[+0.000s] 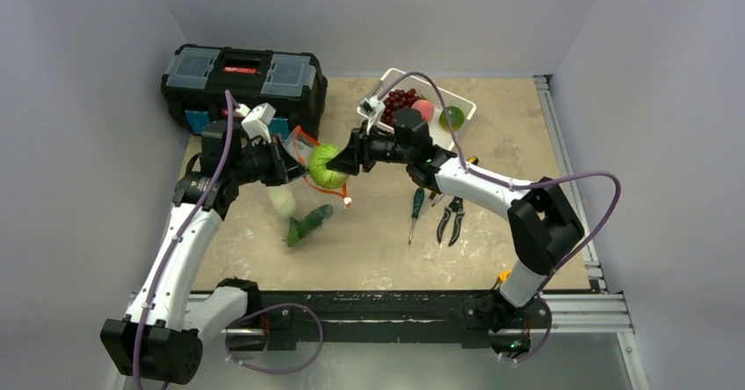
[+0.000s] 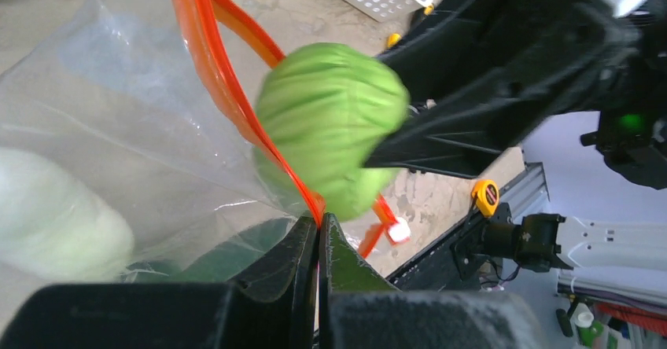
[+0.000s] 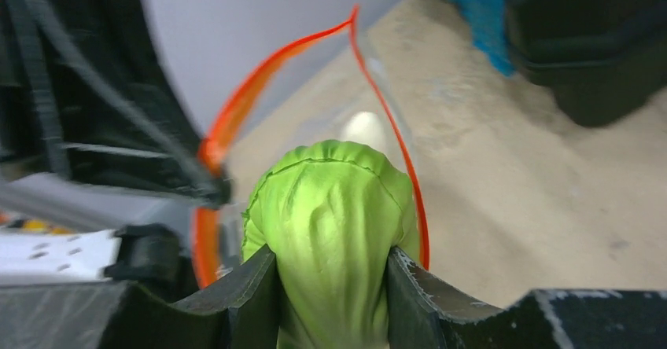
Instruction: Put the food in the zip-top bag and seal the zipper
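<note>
One zip-top bag (image 2: 118,105) lies on the left half of the table (image 1: 386,249), its mouth lifted and facing the middle of the surface. Its one zipper (image 2: 197,34) stands open as an orange-red loop, with a single white slider (image 2: 399,230) hanging at one end. Of the two pincers, the left gripper (image 2: 318,225) is clenched tight on the zipper at the upper lip of the mouth. The right gripper (image 3: 330,258) grasps the one cabbage (image 2: 330,125), a finger pressed to each side, and holds it off the surface right at the mouth. From the right wrist the loop frames the cabbage, but how far in it sits cannot be told. Two pieces of food show through the plastic: one white vegetable (image 2: 55,215) and one dark green cucumber (image 1: 309,224), the cucumber nearer the near edge. One white basket (image 1: 393,74) sits by the far edge, right of the middle, holding three things: one bunch of dark grapes (image 1: 400,102), one pink peach (image 1: 423,109) and one round green fruit (image 1: 452,117). One black toolbox (image 1: 243,78) fills the far left corner. One green-handled screwdriver (image 1: 415,214) and one pair of pliers (image 1: 451,219) lie side by side, right of the middle.
</note>
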Available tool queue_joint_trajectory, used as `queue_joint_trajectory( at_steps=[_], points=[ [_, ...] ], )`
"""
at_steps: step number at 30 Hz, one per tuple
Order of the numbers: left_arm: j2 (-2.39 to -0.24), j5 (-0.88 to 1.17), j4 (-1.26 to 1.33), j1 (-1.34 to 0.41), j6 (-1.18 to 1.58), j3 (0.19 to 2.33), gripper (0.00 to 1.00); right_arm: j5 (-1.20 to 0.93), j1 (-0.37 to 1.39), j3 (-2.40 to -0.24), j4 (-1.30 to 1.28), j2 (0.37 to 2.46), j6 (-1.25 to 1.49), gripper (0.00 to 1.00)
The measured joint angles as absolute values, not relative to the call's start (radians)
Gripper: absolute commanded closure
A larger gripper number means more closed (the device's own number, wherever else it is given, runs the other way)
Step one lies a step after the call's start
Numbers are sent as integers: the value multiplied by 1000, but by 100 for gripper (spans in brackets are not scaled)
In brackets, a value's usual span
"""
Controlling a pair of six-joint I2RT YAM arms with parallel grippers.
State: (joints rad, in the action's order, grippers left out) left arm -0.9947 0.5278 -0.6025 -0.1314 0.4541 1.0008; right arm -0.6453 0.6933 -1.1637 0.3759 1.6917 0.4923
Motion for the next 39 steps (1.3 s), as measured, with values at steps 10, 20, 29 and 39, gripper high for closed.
queue_joint_trajectory(
  at_steps=[10,20,29,39],
  points=[
    [-993,599,-584,-139,456,1000,100,-248,837,-1211,115,1687,287,98],
    [-993,626,-562,-154,456,1000,100,-248,869,-1311,75,1687,268,55],
    [-977,625,-567,-159,456,1000,100,-279,858,-1331,38,1689,268,15],
    [-974,622,-570,-160,456,1000,100,-302,847,-1331,15,1679,280,10]
  ],
)
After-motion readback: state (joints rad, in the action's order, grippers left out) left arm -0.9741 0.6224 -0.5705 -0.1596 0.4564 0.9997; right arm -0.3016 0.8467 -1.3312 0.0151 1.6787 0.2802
